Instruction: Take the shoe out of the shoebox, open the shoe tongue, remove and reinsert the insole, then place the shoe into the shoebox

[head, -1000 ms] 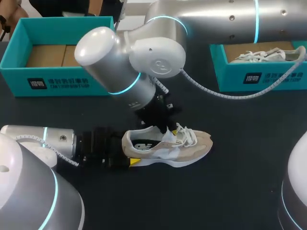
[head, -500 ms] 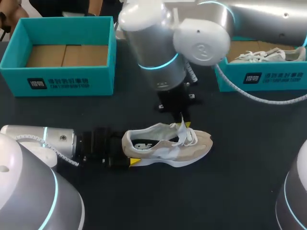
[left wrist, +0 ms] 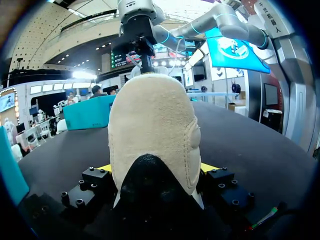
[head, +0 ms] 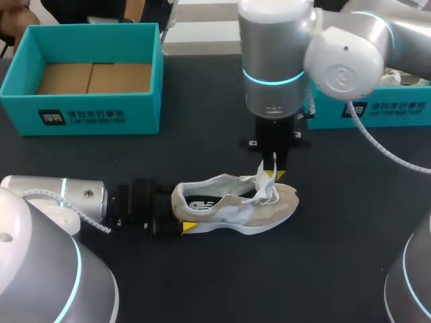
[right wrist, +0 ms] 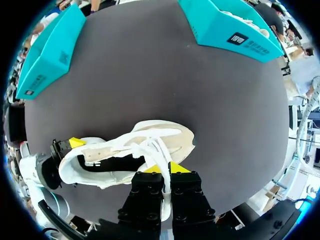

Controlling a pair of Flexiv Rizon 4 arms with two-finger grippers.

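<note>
Right end effector [head: 273,173] pinched shut on the tongue [right wrist: 157,152] | left end effector [left wrist: 155,170] clamped on the shoe [head: 232,205] at its heel | shoe lay on the bench [head: 202,282], clear of the shoebox [head: 87,111] | done: unboxing; tongue opening apparently in hand | left: insole [head: 200,204] out and back, reboxing

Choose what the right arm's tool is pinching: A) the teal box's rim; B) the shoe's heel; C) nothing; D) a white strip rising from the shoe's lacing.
D: in the right wrist view the white strip rises from the shoe and passes between the closed yellow tips of the right tool.
</note>
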